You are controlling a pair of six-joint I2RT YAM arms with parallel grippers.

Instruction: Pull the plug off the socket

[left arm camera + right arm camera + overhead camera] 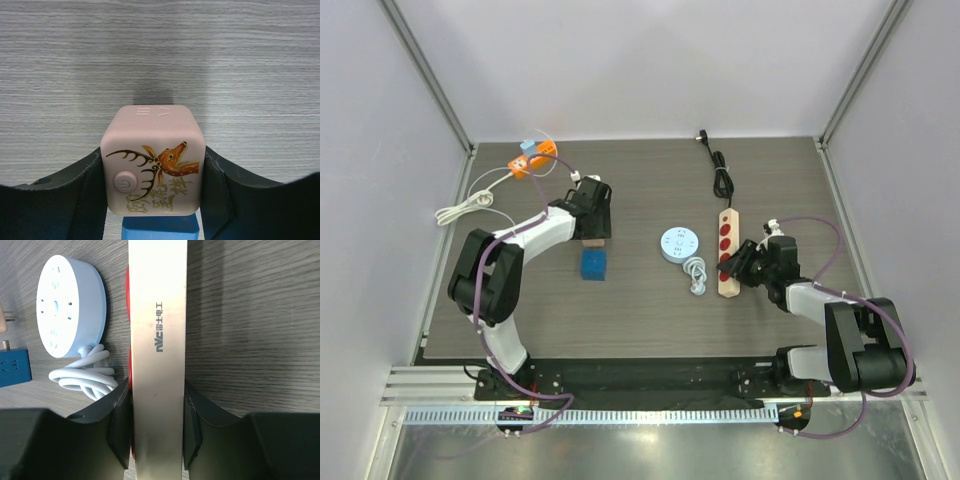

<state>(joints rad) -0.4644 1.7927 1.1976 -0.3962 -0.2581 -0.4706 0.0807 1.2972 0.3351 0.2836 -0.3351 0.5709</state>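
Left-centre, top view | we are seeing left gripper (594,236) clamping pink cube plug (152,150), part-open jaws | plug pointing down-frame, butting blue socket (593,265) | right gripper (157,432) pinching power strip (157,300), axis running vertically

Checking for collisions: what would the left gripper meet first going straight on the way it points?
Past the pink cube the left gripper holds, only bare table shows; likely free, depth unclear.

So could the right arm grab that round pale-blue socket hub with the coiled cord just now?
Probably not yet: its end effector is shut on the long wooden power strip. The round pale-blue socket hub lies close beside it, nothing between.
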